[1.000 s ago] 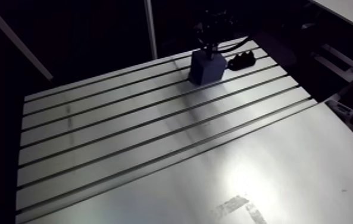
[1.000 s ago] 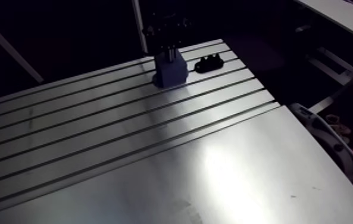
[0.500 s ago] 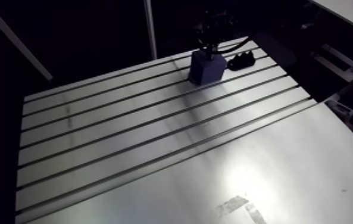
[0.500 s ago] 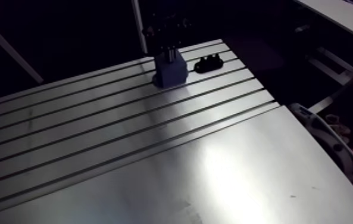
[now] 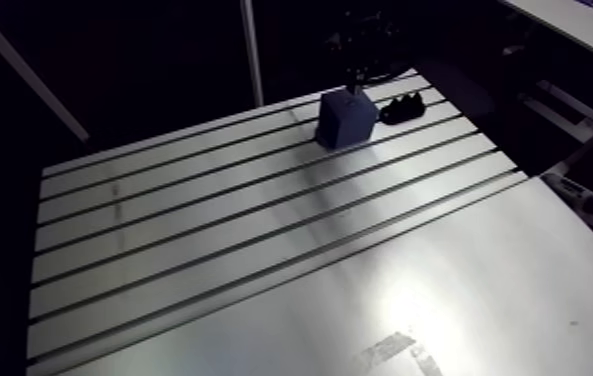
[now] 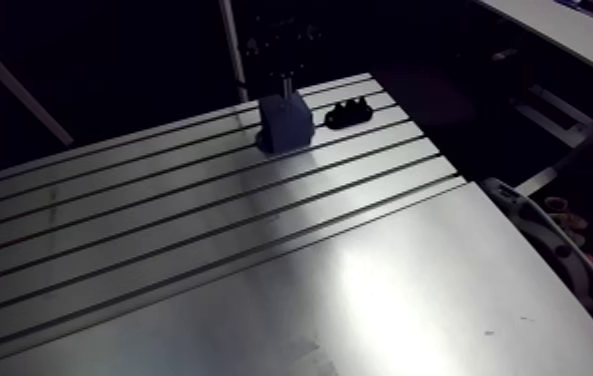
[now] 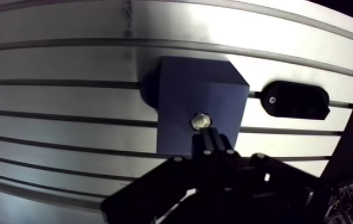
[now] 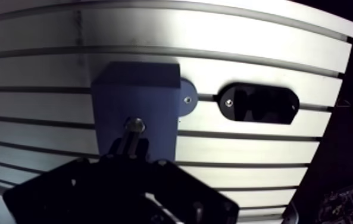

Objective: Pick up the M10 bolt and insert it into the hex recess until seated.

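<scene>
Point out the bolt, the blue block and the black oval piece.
bolt (image 7: 200, 121), wrist view, its shiny round end.
blue block (image 7: 183, 89), wrist view, bare top face.
black oval piece (image 7: 296, 100), wrist view, its middle.

The bolt (image 7: 200, 121) shows only as a small round silver end at the top face of the dark blue block (image 7: 181, 89). Whether it sits fully in the hex recess cannot be seen. The block stands upright near the far edge of the slotted table (image 5: 210, 250).
</scene>
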`<state>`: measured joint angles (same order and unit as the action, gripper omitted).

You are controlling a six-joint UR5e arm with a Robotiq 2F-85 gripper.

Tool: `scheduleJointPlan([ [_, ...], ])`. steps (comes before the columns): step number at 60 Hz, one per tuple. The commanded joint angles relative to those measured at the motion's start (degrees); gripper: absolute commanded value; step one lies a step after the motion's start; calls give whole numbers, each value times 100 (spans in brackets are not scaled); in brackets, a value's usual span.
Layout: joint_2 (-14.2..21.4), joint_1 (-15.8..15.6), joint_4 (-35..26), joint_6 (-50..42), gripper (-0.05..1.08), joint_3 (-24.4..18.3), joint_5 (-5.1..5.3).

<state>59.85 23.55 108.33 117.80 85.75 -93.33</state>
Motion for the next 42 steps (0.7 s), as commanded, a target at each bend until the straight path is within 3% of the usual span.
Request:
scheduleJointPlan([
  [1, 73, -7, -33, 11, 103, -19, 4],
  [2, 74, -8, -43, 4, 90, -19, 4],
  [3, 74, -8, -43, 4, 90, -19, 4],
  [4, 89, -8, -44, 2, 61, -19, 4],
  [5, 89, -8, -44, 2, 61, -19, 4],
  [7, 116, -17, -85, 1, 2, -11, -4],
  [27, 169, -16, -121, -23, 0, 15, 3],
  [42, 496, -53, -261, -323, 0, -22, -16],
])
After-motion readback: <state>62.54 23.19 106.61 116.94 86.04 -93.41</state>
